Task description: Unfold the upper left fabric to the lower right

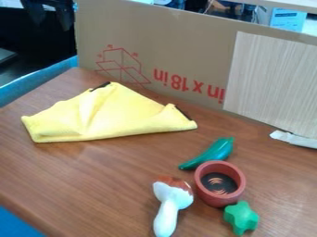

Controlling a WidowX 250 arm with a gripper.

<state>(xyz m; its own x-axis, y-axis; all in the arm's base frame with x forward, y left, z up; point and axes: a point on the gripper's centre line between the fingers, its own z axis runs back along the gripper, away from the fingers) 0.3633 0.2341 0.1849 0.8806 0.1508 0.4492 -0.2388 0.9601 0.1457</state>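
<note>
The black gripper [51,17] hangs at the far left, over the dark ground beyond the table [111,185]; whether it is spread or pressed together, I cannot tell. From there the folded yellow cloth [121,113] lies nearer and to the right, its long axis running left to right. The unfolding pull should therefore lead away from the gripper's side — near and right, toward the green pepper [213,153].

Soft, fairly bright light is spreading over the yellow cloth [123,115], its folds showing gentle shading. A pale sheen is lying on the wooden tabletop [93,185] nearer the camera than the cloth; behind its left end, deep darkness is swallowing detail.
</note>
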